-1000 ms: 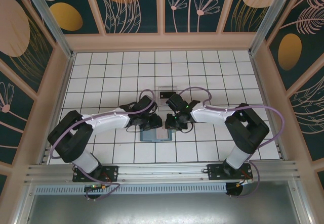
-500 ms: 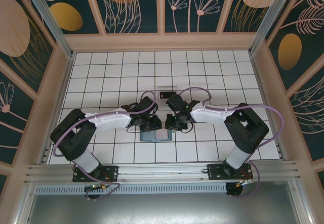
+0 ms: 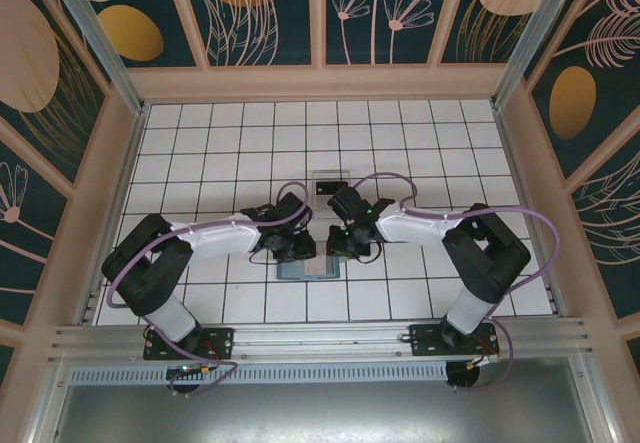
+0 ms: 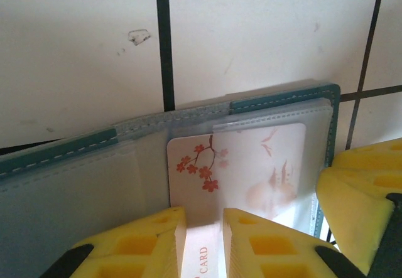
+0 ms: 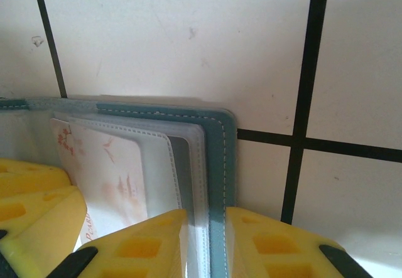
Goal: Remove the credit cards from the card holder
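On the white-tiled bench (image 3: 200, 163), the left arm reaches in from 8 o'clock. The left gripper (image 3: 297, 248) hangs over the left half of the open teal card holder (image 3: 300, 271). The holder lies flat, slightly toward 6 o'clock from the bench's middle.

In the left wrist view, the yellow fingers (image 4: 147, 240) stand a narrow gap apart at 6 o'clock. A strip of a pale credit card (image 4: 251, 165) printed with red blossoms shows in that gap, with the word "CARD" on it. The rest of the card sits under a clear sleeve in the holder's right half. Whether these fingers pinch the card or only rest on it, I cannot tell.

A clear plastic tray (image 3: 328, 183) sits at 12 o'clock from the holder, apart from it.

The right arm comes in from 4 o'clock, and the right gripper (image 3: 345, 246) is over the holder's right edge, close beside the left gripper. In the right wrist view, its fingers (image 5: 276, 246) are a small gap apart and straddle the holder's stitched teal border. One is over the clear sleeves and the other is over bare tile. The blossom card lies at 9 o'clock from them. Whether they clamp the border, I cannot tell.
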